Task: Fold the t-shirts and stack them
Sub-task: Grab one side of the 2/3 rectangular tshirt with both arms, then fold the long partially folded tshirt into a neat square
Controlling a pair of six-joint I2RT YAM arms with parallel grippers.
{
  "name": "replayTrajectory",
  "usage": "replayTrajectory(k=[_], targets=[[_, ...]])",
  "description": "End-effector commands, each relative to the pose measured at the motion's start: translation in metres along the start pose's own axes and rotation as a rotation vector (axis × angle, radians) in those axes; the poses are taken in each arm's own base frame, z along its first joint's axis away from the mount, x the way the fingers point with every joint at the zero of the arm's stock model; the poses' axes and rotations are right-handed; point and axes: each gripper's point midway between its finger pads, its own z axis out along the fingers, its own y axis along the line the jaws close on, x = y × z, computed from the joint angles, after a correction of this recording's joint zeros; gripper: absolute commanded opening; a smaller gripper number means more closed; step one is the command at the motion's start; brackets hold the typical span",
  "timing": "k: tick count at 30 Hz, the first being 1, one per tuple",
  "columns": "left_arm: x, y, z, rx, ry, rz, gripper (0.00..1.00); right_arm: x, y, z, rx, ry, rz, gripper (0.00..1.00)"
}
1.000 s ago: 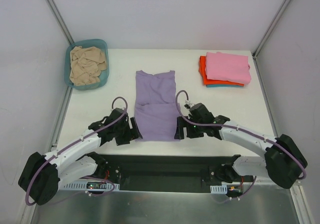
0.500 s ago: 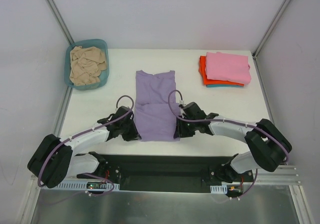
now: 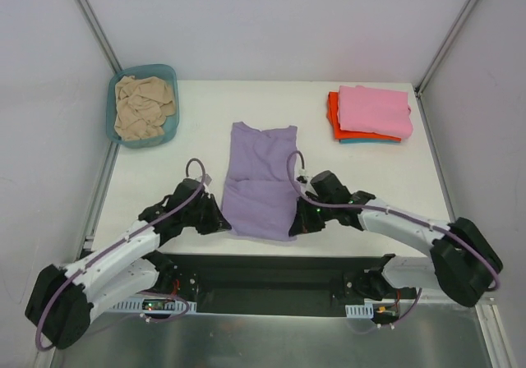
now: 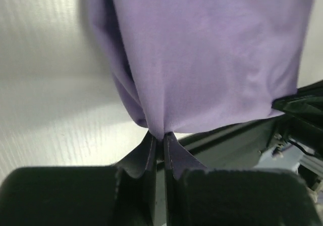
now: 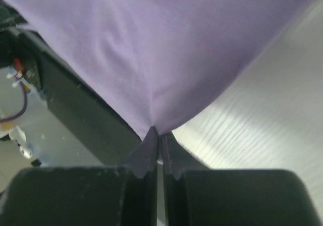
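Observation:
A lavender-purple t-shirt (image 3: 260,177) lies lengthwise in the middle of the white table, its sides folded in. My left gripper (image 3: 227,223) is shut on its near left corner, and the cloth (image 4: 202,59) bunches into the closed jaws (image 4: 160,135). On the near right corner my right gripper (image 3: 294,225) is shut, with cloth (image 5: 166,49) pinched at the tips (image 5: 158,131). The near hem is lifted a little. At the back right sits a stack of folded t-shirts (image 3: 371,113), pink over orange-red over teal. A crumpled beige t-shirt (image 3: 144,107) fills the basin.
The teal plastic basin (image 3: 168,75) stands at the table's back left corner. Metal frame posts (image 3: 90,19) rise at both back corners. A dark gap with cables runs along the near table edge (image 3: 271,269) between the arm bases.
Both grippers have shut on the purple shirt's near corners. The shirt's near end has risen and the whole shirt has shifted slightly right and toward the near table edge.

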Motion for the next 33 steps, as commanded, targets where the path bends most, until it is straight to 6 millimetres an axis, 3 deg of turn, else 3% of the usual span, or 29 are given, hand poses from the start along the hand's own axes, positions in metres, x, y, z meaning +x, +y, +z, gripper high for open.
replayTrajectory(k=[1, 2, 6, 12, 27, 33], targets=[[0.007, -0.022, -0.029, 0.152, -0.022, 0.063, 0.00, 0.018, 0.037, -0.045, -0.120, 0.071, -0.065, 0.01], [0.004, -0.032, -0.038, 0.203, -0.052, 0.077, 0.00, 0.013, 0.054, -0.060, -0.174, 0.051, -0.103, 0.01], [-0.008, -0.062, -0.068, 0.321, -0.133, 0.142, 0.00, 0.016, 0.077, -0.095, -0.223, 0.074, -0.176, 0.01], [-0.046, -0.073, -0.084, 0.274, -0.297, 0.185, 0.00, -0.005, 0.084, -0.110, -0.202, 0.036, -0.229, 0.01], [-0.126, -0.095, -0.086, 0.122, -0.474, 0.204, 0.00, -0.073, 0.053, -0.112, -0.231, -0.100, -0.109, 0.01], [-0.159, -0.099, -0.075, 0.087, -0.504, 0.195, 0.00, -0.103, 0.039, -0.111, -0.226, -0.132, -0.069, 0.01]])
